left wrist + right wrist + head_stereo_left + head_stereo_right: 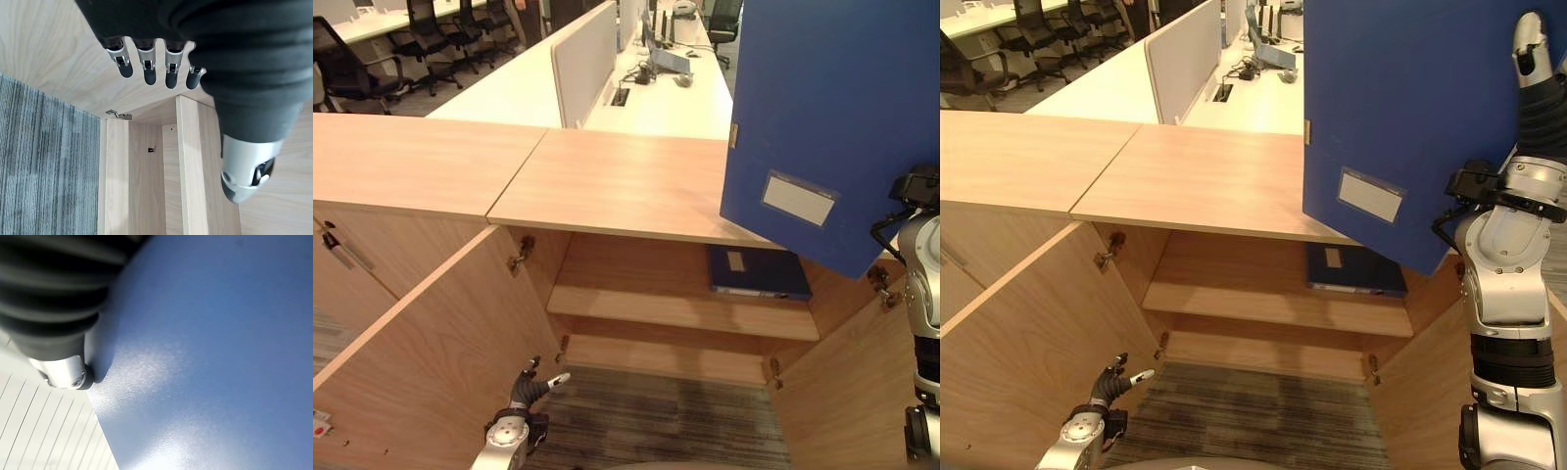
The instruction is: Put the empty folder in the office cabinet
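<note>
Right hand (1531, 59) clamped on blue folder (1400, 108) — held high, tilted, above the cabinet (685, 313) top at its right end. Left hand (536, 387) low by the open left door (421, 362) — fingers straight, empty.

Folder (832, 127) above open cabinet (685, 313)

Long white desks (529, 83), grey divider panel (582, 54), black office chairs (342, 64), striped grey carpet (656, 416)
</note>
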Tool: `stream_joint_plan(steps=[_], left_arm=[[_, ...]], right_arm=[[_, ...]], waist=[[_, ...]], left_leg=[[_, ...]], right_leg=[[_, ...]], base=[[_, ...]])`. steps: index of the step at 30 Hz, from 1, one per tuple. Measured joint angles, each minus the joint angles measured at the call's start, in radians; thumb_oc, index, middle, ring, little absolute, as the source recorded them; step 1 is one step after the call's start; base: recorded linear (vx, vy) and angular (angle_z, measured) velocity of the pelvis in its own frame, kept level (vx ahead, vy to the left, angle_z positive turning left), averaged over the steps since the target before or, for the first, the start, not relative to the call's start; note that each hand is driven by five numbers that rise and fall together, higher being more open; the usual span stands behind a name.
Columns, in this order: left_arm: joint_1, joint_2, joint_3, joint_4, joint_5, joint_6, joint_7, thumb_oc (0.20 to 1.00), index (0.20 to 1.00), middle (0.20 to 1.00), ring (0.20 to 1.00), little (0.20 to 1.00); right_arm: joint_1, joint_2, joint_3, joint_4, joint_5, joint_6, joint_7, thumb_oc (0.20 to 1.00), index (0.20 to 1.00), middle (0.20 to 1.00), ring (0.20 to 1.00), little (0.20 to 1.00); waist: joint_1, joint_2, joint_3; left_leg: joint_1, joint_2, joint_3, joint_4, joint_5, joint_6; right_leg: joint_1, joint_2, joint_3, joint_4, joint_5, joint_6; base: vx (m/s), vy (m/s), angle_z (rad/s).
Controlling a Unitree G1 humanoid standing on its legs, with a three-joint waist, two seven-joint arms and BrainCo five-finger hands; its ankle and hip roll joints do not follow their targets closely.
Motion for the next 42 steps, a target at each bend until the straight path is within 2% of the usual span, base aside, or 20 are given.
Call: stream_joint_plan(steps=[10, 16, 20, 24, 28, 31, 37, 42], left_arm=[[-0.005, 0.0, 0.001, -0.005, -0.02, 0.014, -0.005, 1.0, 1.0, 1.0, 1.0, 1.0], [-0.033, 0.001, 0.019, -0.008, -0.047, 0.016, -0.006, 1.0, 1.0, 1.0, 1.0, 1.0], [-0.046, 0.018, 0.042, -0.017, -0.058, 0.019, -0.016, 1.0, 1.0, 1.0, 1.0, 1.0], [-0.069, 0.056, 0.047, -0.06, -0.081, 0.022, -0.041, 1.0, 1.0, 1.0, 1.0, 1.0], [-0.077, 0.092, 0.078, -0.136, -0.105, 0.018, -0.066, 1.0, 1.0, 1.0, 1.0, 1.0], [-0.086, 0.136, 0.078, -0.203, -0.147, 0.014, -0.093, 1.0, 1.0, 1.0, 1.0, 1.0], [-0.104, 0.277, 0.077, -0.389, -0.282, 0.014, -0.165, 1.0, 1.0, 1.0, 1.0, 1.0], [-0.108, 0.313, 0.042, -0.485, -0.372, 0.013, -0.211, 1.0, 1.0, 1.0, 1.0, 1.0]], right_arm=[[0.0, 0.007, 0.066, 0.001, 0.373, -0.05, 0.109, 0.2, 0.2, 0.2, 0.2, 0.2], [0.019, 0.008, 0.129, 0.0, 0.52, -0.051, 0.198, 0.2, 0.2, 0.2, 0.2, 0.2], [0.056, -0.01, 0.18, -0.009, 0.622, -0.025, 0.287, 0.2, 0.2, 0.2, 0.2, 0.2], [0.08, -0.028, 0.192, -0.01, 0.652, 0.023, 0.369, 0.2, 0.2, 0.2, 0.2, 0.2], [0.08, -0.063, 0.217, -0.011, 0.663, 0.06, 0.407, 0.2, 0.2, 0.2, 0.2, 0.2], [0.08, -0.063, 0.23, -0.011, 0.663, 0.082, 0.422, 0.2, 0.2, 0.2, 0.2, 0.2], [0.081, -0.066, 0.294, -0.011, 0.663, 0.128, 0.452, 0.2, 0.2, 0.2, 0.2, 0.2], [0.082, -0.065, 0.344, -0.011, 0.663, 0.15, 0.465, 0.2, 0.2, 0.2, 0.2, 0.2]], waist=[[-0.01, -0.004, 0.029], [-0.012, -0.006, 0.031], [-0.018, -0.005, 0.032], [-0.022, 0.005, 0.043], [-0.022, 0.016, 0.051], [-0.022, 0.019, 0.055], [-0.009, 0.033, 0.069], [-0.005, 0.033, 0.07]], left_leg=[[0.011, 0.001, 0.022, 0.0, -0.001, 0.0], [0.019, 0.001, 0.032, -0.001, -0.001, 0.0], [0.022, 0.001, 0.042, -0.001, -0.001, 0.0], [0.024, 0.001, 0.042, -0.001, -0.001, 0.0], [0.025, 0.001, 0.044, 0.0, -0.001, 0.0], [0.025, 0.001, 0.043, 0.0, -0.001, 0.0], [0.029, 0.002, 0.04, 0.0, -0.001, 0.0], [0.029, 0.001, 0.037, 0.0, -0.001, 0.0]], right_leg=[[0.003, 0.0, 0.016, 0.0, 0.002, 0.002], [0.002, -0.001, 0.026, 0.0, 0.005, 0.007], [0.003, -0.002, 0.03, 0.0, 0.006, 0.009], [0.002, -0.002, 0.03, 0.0, 0.007, 0.009], [0.005, -0.002, 0.031, 0.0, 0.008, 0.008], [0.006, -0.002, 0.031, 0.0, 0.01, 0.005], [0.012, -0.001, 0.029, 0.0, 0.01, 0.005], [0.014, -0.002, 0.026, 0.0, 0.01, 0.005]], base=[[-0.01, 0.014, -0.04], [-0.01, 0.008, -0.06], [-0.01, 0.006, -0.05], [0.0, 0.0, 0.0], [0.0, 0.0, 0.0], [0.0, 0.0, 0.0], [0.0, 0.0, 0.0], [0.0, 0.0, 0.0]])
